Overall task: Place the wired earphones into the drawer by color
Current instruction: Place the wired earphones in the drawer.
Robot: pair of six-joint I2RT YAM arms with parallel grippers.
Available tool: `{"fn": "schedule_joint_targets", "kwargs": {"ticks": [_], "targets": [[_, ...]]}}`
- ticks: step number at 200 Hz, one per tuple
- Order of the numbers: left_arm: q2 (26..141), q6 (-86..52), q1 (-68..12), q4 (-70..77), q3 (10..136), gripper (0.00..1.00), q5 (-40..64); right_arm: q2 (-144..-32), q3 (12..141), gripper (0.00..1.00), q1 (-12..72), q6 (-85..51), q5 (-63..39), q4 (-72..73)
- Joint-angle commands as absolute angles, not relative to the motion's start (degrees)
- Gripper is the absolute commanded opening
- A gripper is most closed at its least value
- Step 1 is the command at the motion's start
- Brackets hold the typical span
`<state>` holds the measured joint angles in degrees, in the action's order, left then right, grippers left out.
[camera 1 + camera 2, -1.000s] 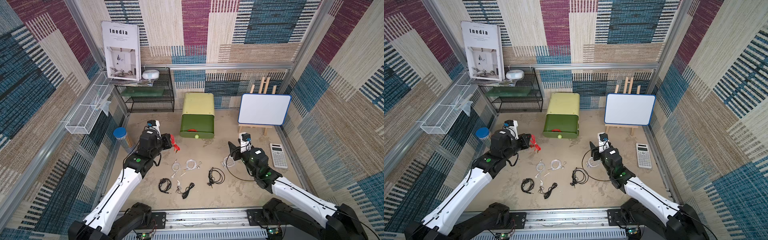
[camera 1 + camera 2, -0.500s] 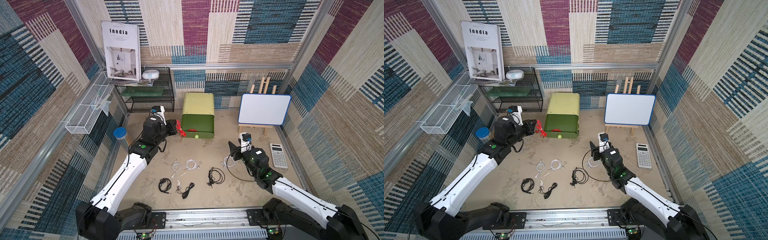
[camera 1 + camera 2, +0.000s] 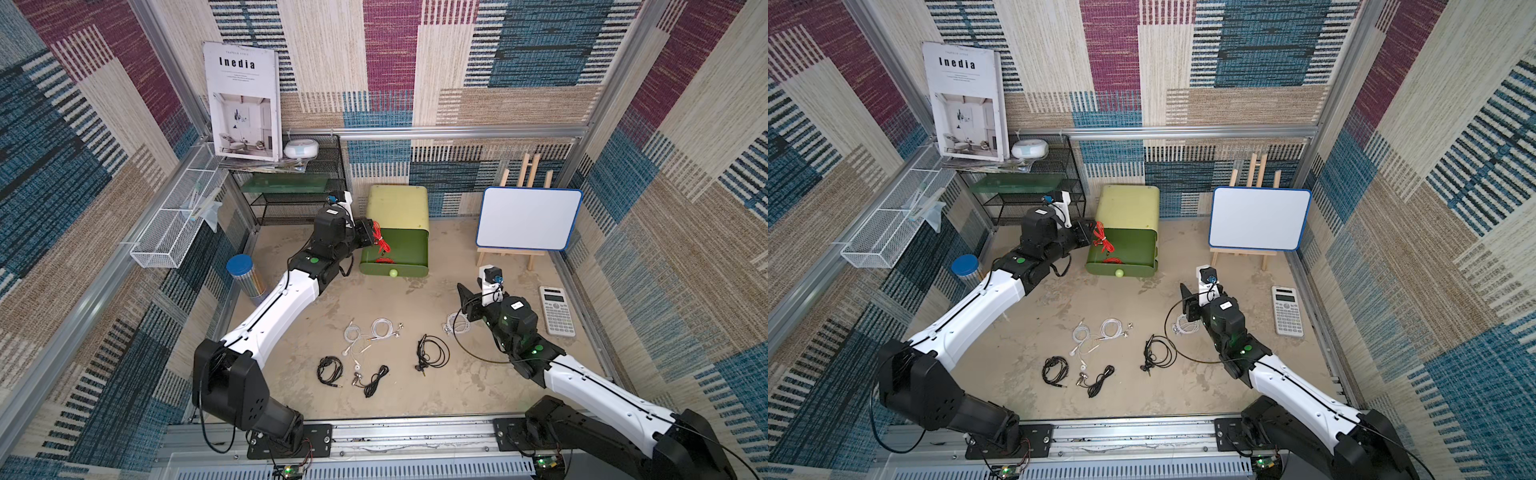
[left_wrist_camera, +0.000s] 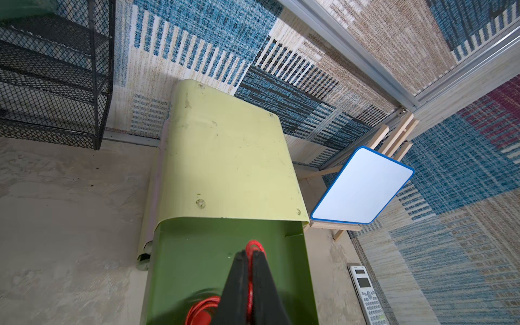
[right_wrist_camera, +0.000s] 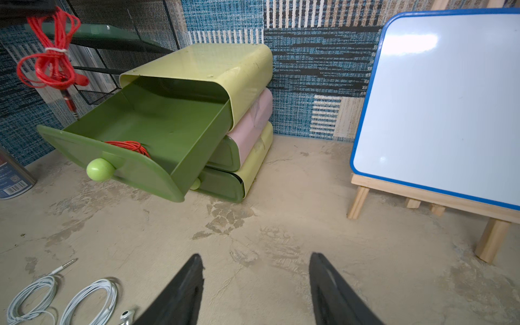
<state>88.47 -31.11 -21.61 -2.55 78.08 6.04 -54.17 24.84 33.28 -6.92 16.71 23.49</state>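
The green drawer unit's top drawer [image 3: 409, 249] [image 5: 157, 118] stands pulled out, with one red earphone bundle [image 5: 129, 146] lying in it. My left gripper [image 3: 370, 232] [image 4: 248, 254] is shut on another red earphone bundle [image 3: 379, 239] [image 5: 50, 62], which hangs over the drawer's left side. White earphones [image 3: 380, 328] and black earphones [image 3: 330, 370] lie on the sandy floor in front. Another black coil [image 3: 432, 357] lies further right. My right gripper [image 3: 467, 301] [image 5: 256, 261] is open and empty, held well above the floor.
A whiteboard on a wooden easel [image 3: 528, 218] stands at the back right, with a calculator [image 3: 557, 309] on the floor below it. A blue-lidded can [image 3: 243, 278] and a black mesh shelf [image 3: 299, 199] stand at the left. A white wire basket [image 3: 174, 232] hangs on the left wall.
My left arm has carried the red earphones back and to the right, from beside the can to over the open drawer. The right arm has stayed still.
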Motion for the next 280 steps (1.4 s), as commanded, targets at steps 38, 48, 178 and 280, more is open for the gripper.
{"fn": "schedule_joint_targets", "kwargs": {"ticks": [38, 48, 178, 280], "targets": [[94.13, -30.85, -22.24, -0.92, 81.45, 0.00, 7.30, -53.88, 24.70, 0.64, 33.32, -7.12, 17.72, 25.05], [94.65, -30.77, -22.32, -1.04, 81.52, 0.00, 7.30, -53.83, 24.70, 0.64, 33.31, -7.10, 17.81, 25.05], [94.85, -30.41, -22.32, -3.48, 82.28, 0.42, 7.56, -53.13, 24.69, 0.64, 33.37, -7.11, 17.48, 24.89], [71.90, -27.65, -22.32, -4.43, 61.01, 0.99, 2.97, -52.96, 27.29, 0.64, 33.31, -8.75, 3.47, 23.97]]}}
